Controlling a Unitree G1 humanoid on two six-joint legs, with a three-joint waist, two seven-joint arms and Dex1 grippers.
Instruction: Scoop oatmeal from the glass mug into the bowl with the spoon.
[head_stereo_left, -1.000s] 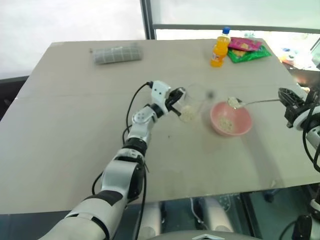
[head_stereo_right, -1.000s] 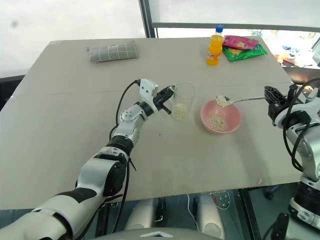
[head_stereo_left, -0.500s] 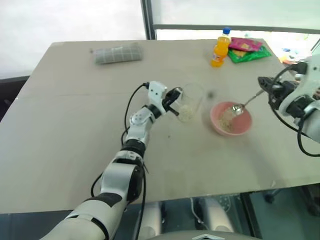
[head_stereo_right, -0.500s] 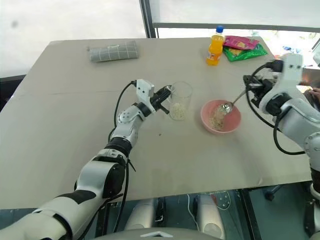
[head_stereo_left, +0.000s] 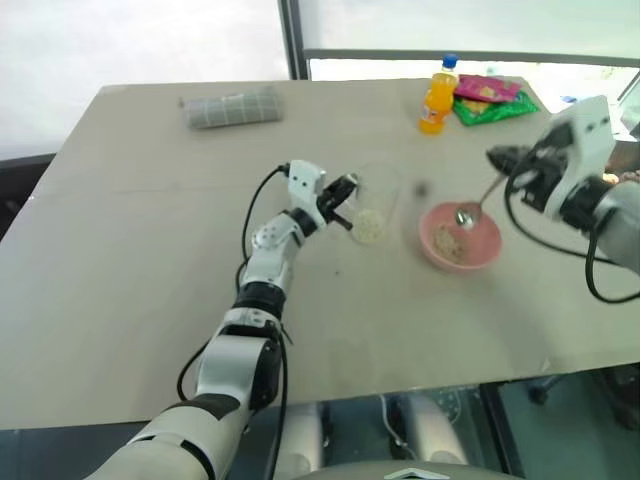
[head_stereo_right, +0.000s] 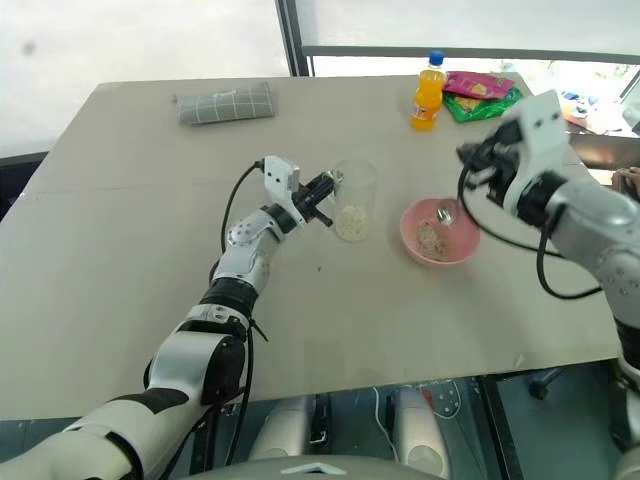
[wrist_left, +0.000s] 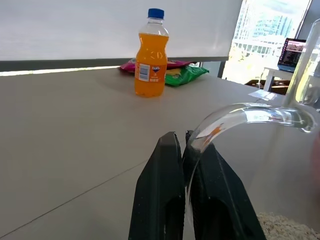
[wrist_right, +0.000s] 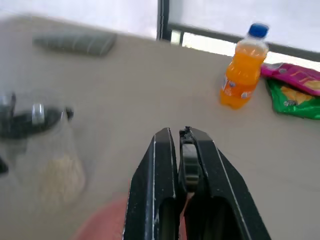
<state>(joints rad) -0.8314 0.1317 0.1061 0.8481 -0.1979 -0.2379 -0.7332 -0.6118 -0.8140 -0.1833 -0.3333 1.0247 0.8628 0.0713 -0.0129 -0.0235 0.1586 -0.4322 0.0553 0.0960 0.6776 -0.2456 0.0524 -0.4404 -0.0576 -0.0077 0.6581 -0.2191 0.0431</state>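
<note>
The glass mug (head_stereo_left: 372, 205) stands near the table's middle with a low heap of oatmeal (head_stereo_left: 368, 226) at its bottom. My left gripper (head_stereo_left: 340, 190) is shut on the mug's handle (wrist_left: 250, 115), the black fingers (wrist_left: 160, 200) pinched on the clear loop. To the right sits the pink bowl (head_stereo_left: 460, 237) with some oatmeal in it. My right gripper (head_stereo_left: 498, 157) hangs above the bowl's far right side, shut on the spoon (head_stereo_left: 480, 198). The spoon slants down, its oval end (head_stereo_right: 445, 212) just over the bowl's inside. The handle (wrist_right: 187, 150) sits between the fingers.
An orange bottle (head_stereo_left: 438, 95) with a blue cap stands at the far side, with pink and green snack packets (head_stereo_left: 490, 98) beside it. A folded grey cloth (head_stereo_left: 232, 108) lies at the far left. The table's right edge (head_stereo_left: 610, 200) runs close behind my right arm.
My right gripper has moved left and up and rolled over, tipping the level, loaded spoon down into the bowl. The left gripper has kept still on the mug's handle.
</note>
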